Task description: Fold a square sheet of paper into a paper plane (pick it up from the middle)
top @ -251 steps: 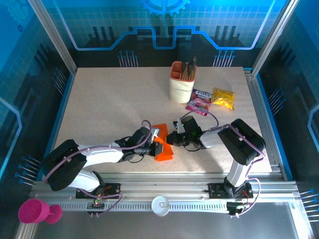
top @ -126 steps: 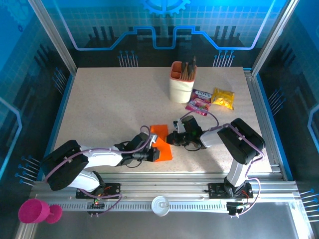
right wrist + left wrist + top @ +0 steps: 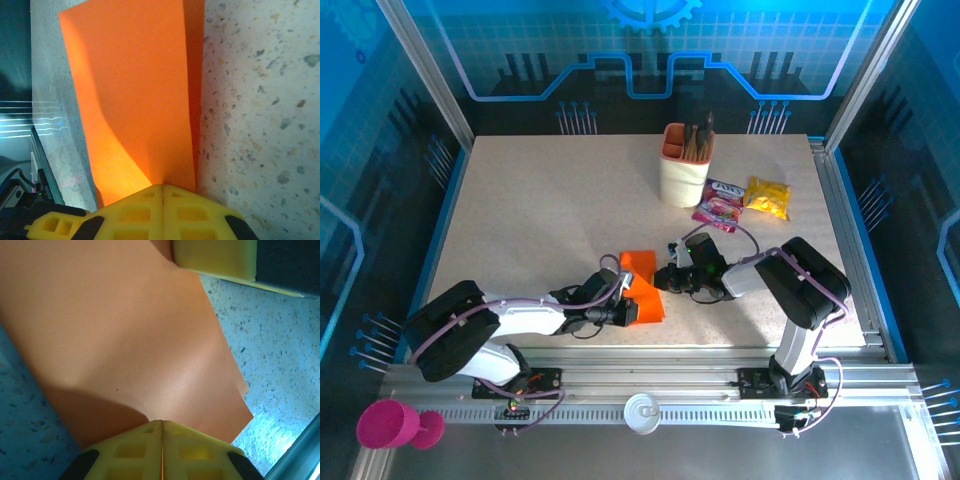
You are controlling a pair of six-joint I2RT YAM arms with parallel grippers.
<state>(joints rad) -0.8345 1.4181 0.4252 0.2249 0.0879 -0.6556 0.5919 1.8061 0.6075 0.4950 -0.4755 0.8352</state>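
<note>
Paper's place: the square sheet of paper (image 3: 642, 288), already creased smaller, is sitting near the front middle of the table (image 3: 540, 210), apparently lifting partly off it between the two claws.
Left gripper: the left gripper (image 3: 162, 426) is pinching one edge of the sheet, its jaws pressed together on it.
Right gripper: the right gripper (image 3: 163, 189) is clamping the opposite edge, jaws closed on the paper.
Handling: the sheet is looking very light, thin and floppy. It is bowing between the two holds, so it would likely crumple or tear under a hard pull.
Where to hold: edges and corners are offering the best purchase, and pinching close to a crease is probably giving the most control.
Risk: two holds pulling apart are risking a rip.
</note>
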